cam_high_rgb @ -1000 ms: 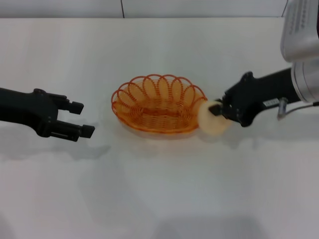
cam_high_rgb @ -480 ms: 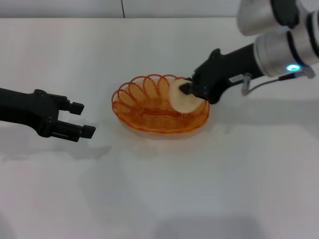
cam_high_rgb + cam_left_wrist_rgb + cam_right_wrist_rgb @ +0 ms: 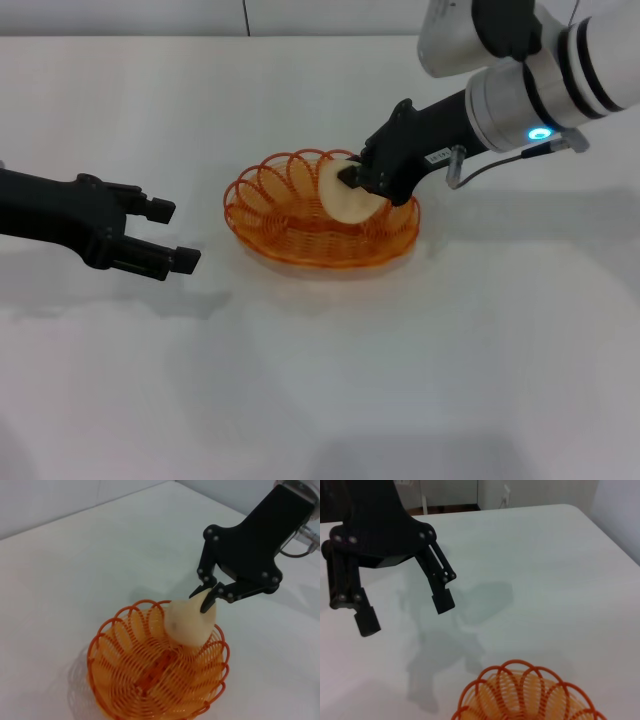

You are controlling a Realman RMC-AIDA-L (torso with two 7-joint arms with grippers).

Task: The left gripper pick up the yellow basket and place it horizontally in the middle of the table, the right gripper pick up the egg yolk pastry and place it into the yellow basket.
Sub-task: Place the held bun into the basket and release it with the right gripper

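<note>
Black and two-fingered, the right gripper (image 3: 352, 181) is pinched tight on the small, round, pale cream egg yolk pastry (image 3: 343, 195). It holds the pastry up in the air, over the right half of the oval orange wire yellow basket (image 3: 320, 210). One second ago the pastry was outside the basket, just past its right rim. Half a second ago it had come over that rim. Now it sits a bit further in, closer to the middle of the basket. In the left wrist view the pastry (image 3: 189, 622) hangs from the two fingertips (image 3: 207, 604) and its lower end looks very near the wires, but I cannot tell if it touches them.

The basket lies flat near the middle of the plain white table (image 3: 320, 380), in the same spot as before. So the basket part of the job looks done, and the pastry part is almost done. I think the pastry only needs to go down a little and be let go.

Off on the robot's left side, the left gripper (image 3: 175, 235) waits low over the table with its two fingers spread apart and nothing in them. It is well apart from the basket and has hardly moved.
</note>
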